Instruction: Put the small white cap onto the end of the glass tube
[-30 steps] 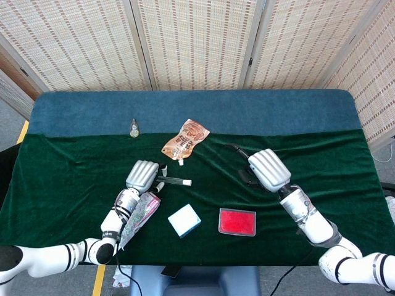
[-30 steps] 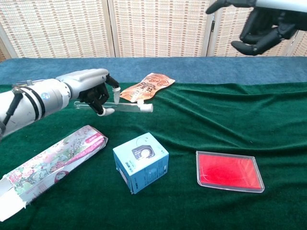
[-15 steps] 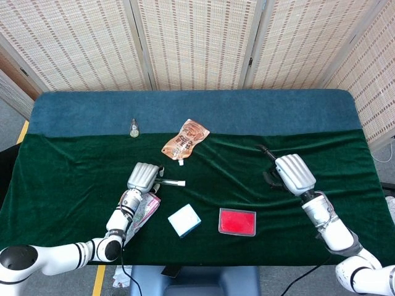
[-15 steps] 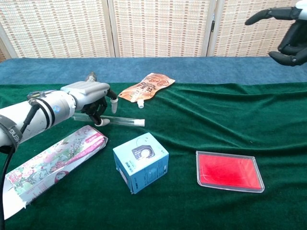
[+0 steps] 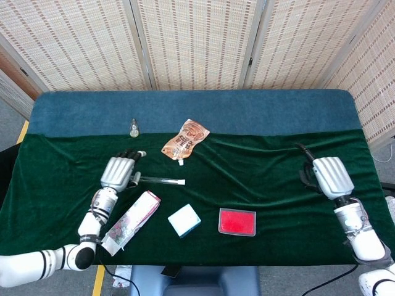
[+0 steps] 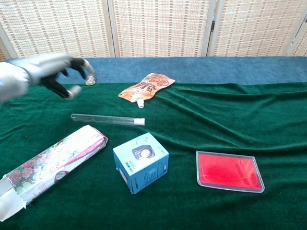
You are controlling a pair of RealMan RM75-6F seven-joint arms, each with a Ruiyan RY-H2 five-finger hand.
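Observation:
The glass tube lies flat on the green cloth, with the small white cap sitting on its right end. My left hand hovers just left of the tube's bare end, raised off the cloth, fingers apart and holding nothing. My right hand is far over at the right side of the table, seen only in the head view, back up and empty.
An orange pouch lies behind the tube. In front of it stand a blue-white box, a red flat case and a floral carton. A small glass bottle stands at the back left.
My left hand has let go of the tube, which now lies on the cloth, and has lifted away to the left. My right hand has drawn back to the right, out of the chest view.

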